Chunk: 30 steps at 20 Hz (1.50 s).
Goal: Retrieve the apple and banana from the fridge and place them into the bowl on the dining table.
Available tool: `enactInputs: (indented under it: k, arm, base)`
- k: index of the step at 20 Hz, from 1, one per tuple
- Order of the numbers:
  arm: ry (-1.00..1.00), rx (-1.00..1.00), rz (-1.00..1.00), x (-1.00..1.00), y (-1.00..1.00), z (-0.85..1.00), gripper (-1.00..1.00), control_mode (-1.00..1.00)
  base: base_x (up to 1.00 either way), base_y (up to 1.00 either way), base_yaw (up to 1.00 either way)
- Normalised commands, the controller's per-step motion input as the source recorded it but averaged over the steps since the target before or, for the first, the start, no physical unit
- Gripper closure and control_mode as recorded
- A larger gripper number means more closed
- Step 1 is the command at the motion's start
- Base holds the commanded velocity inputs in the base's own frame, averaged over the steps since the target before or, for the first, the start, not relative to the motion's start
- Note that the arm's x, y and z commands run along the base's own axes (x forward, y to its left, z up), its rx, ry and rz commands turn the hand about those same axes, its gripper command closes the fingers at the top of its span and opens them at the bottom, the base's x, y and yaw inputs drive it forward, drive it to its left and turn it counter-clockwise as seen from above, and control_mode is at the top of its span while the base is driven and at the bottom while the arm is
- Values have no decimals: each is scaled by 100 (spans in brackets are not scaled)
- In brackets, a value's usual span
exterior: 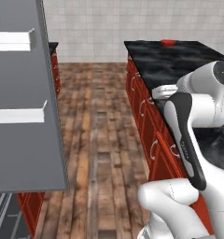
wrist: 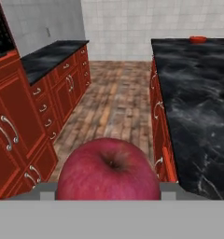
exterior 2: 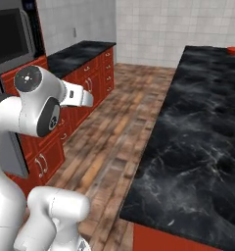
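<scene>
Between the jaws, close to the hand camera, sits the apple, clamped and carried above the wooden floor beside the dining table. Far along that worktop rests the red bowl; the fridge door stands open at left.

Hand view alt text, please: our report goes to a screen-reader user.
A red apple sits close up between the gripper's fingertips. Beyond it, wooden floor runs between red cabinets and the black marble dining table, with the red bowl at its far end.
</scene>
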Motion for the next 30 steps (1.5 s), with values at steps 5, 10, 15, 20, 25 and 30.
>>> enactInputs:
  k: [5, 10, 15, 20, 25, 30]
  arm:
    - [0, 0, 0, 0, 0, 0, 100, 100]
    - [0, 0, 0, 0, 0, 0, 100, 100]
    - [0, 0, 0, 0, 0, 0, 100, 100]
    - [0, 0, 0, 0, 0, 0, 100, 100]
    - [0, 0, 0, 0, 0, 0, 100, 100]
    - [0, 0, 0, 0, 0, 0, 100, 100]
  base:
    - [-27, 8, -9]
    - [-93, 8, 0]
    - [-77, -18, -5]
    - [-25, -66, -11]
    - [0, -100, -16]
    - [0, -100, -19]
